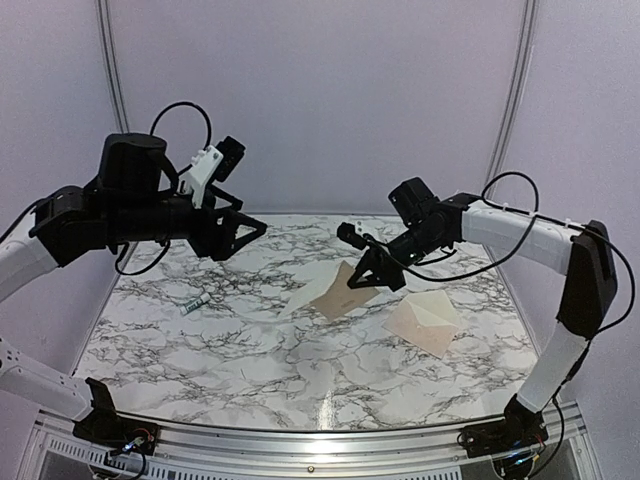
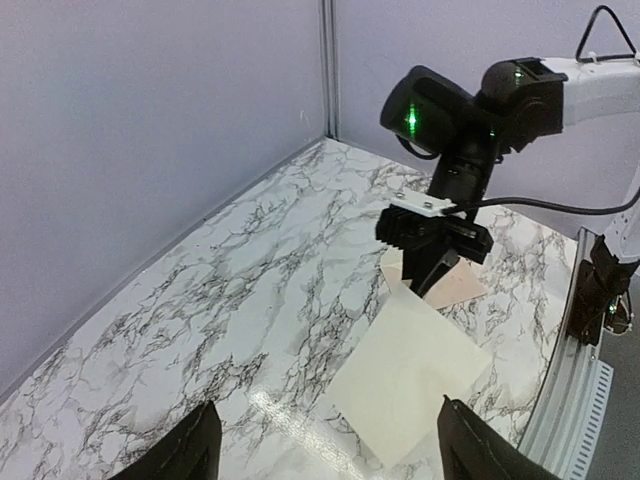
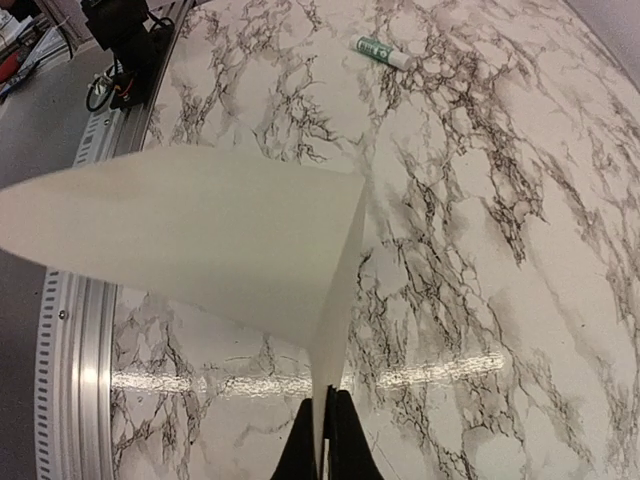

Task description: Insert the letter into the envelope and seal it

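Observation:
My right gripper (image 1: 362,277) is shut on one edge of the letter (image 1: 330,298), a plain pale sheet. It holds that edge lifted over the table's middle, and the sheet bends and slopes down to the left. In the right wrist view the letter (image 3: 220,240) fans out from the shut fingertips (image 3: 325,445). The left wrist view shows the letter (image 2: 405,370) below the right gripper (image 2: 432,275). The envelope (image 1: 425,320) lies flat on the table to the right, flap lines showing; a part of it (image 2: 465,285) shows behind the right gripper. My left gripper (image 1: 245,230) is open and empty, raised at the left (image 2: 330,445).
A small glue stick (image 1: 196,303) lies on the marble table at the left; it also shows in the right wrist view (image 3: 380,52). A metal rail (image 1: 320,440) runs along the near table edge. Pale walls close the back and sides.

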`<action>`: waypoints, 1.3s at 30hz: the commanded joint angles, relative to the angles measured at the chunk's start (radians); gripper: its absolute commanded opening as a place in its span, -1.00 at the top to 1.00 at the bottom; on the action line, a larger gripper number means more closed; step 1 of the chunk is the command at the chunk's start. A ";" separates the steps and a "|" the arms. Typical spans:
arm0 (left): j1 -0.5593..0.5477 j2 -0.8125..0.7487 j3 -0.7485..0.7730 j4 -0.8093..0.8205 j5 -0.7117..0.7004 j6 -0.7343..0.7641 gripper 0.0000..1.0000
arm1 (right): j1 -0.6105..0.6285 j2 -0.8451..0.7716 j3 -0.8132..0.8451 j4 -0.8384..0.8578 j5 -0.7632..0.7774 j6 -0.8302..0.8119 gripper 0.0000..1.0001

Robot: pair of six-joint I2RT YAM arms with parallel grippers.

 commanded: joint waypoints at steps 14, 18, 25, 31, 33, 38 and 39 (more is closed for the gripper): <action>-0.113 0.221 -0.176 0.228 0.191 0.081 -0.43 | 0.094 -0.292 -0.106 -0.048 -0.048 -0.075 1.00; -0.138 0.253 -0.185 0.257 0.216 0.076 -0.39 | 0.103 -0.294 -0.121 -0.036 -0.061 -0.056 1.00; -0.138 0.300 -0.194 0.336 0.276 0.077 -0.07 | 0.108 -0.303 -0.139 -0.017 -0.085 -0.039 1.00; -0.138 0.337 -0.174 0.378 0.341 0.074 0.18 | 0.109 -0.291 -0.143 -0.017 -0.101 -0.040 1.00; -0.138 0.347 -0.165 0.379 0.363 0.074 0.25 | 0.108 -0.290 -0.144 -0.015 -0.100 -0.041 1.00; -0.138 0.364 -0.151 0.380 0.399 0.075 0.54 | 0.109 -0.286 -0.152 -0.008 -0.099 -0.040 1.00; -0.138 0.366 -0.149 0.380 0.404 0.075 0.58 | 0.109 -0.285 -0.153 -0.008 -0.099 -0.040 1.00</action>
